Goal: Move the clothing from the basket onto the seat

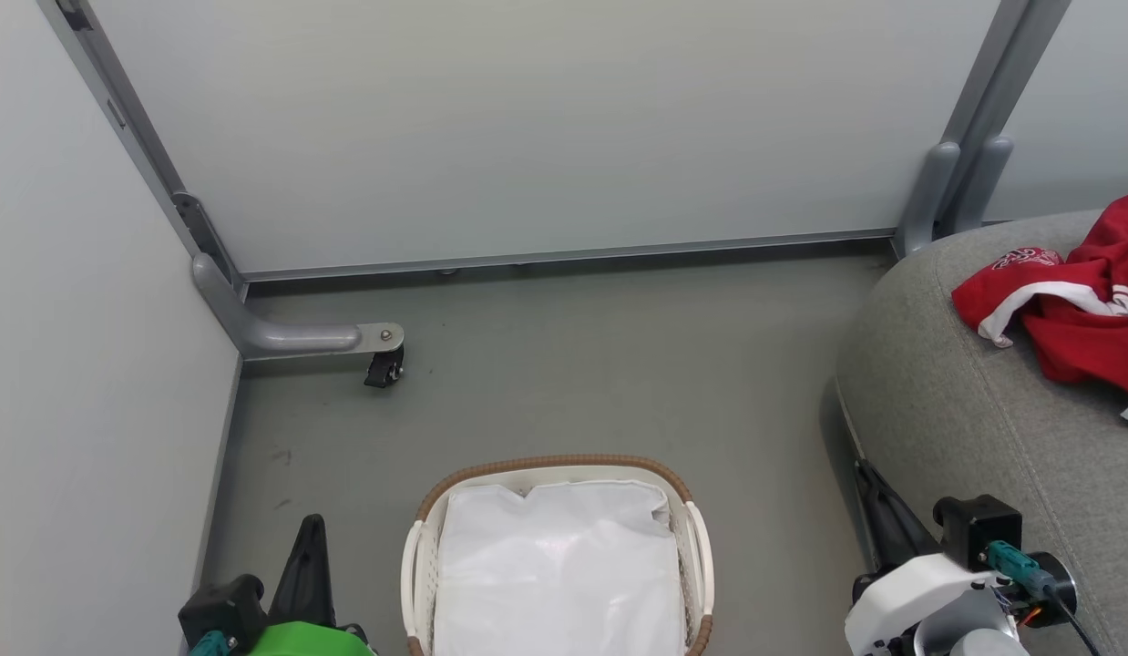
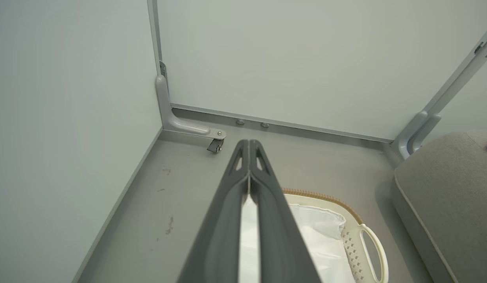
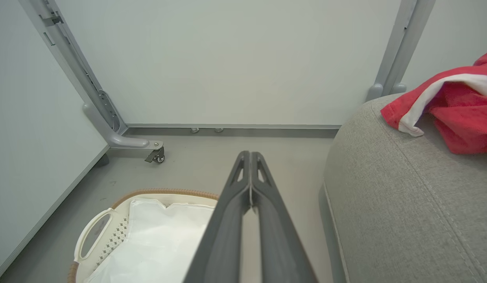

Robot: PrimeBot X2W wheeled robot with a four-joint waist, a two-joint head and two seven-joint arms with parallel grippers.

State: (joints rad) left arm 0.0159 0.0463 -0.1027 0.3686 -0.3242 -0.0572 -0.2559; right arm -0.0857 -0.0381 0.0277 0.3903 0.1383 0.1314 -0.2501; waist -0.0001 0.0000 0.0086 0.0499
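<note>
Over on the right, the clothing [image 1: 1074, 305] lies crumpled on the seat [image 1: 965, 437], toward its far end: red fabric with white stripes and trim, and a printed logo facing up on one fold. The basket [image 1: 553, 465] stands on the grey floor [image 1: 619, 364], well apart from the garments and to the left of the seat's rounded side. Inside it only the white liner [image 1: 555, 565] shows. The left hand [image 2: 248, 143] hovers low by the basket's left side, its two dark fingers [image 2: 224, 216] pressed together at the tips and gripping nothing. The right hand [image 3: 249, 154] hangs over the strip of floor between basket and seat, likewise clenched on nothing. Pale partition panels [image 1: 528, 137] stand behind, and a small caster [image 1: 384, 369] sits under a grey foot [image 1: 291, 339] at the left corner.
</note>
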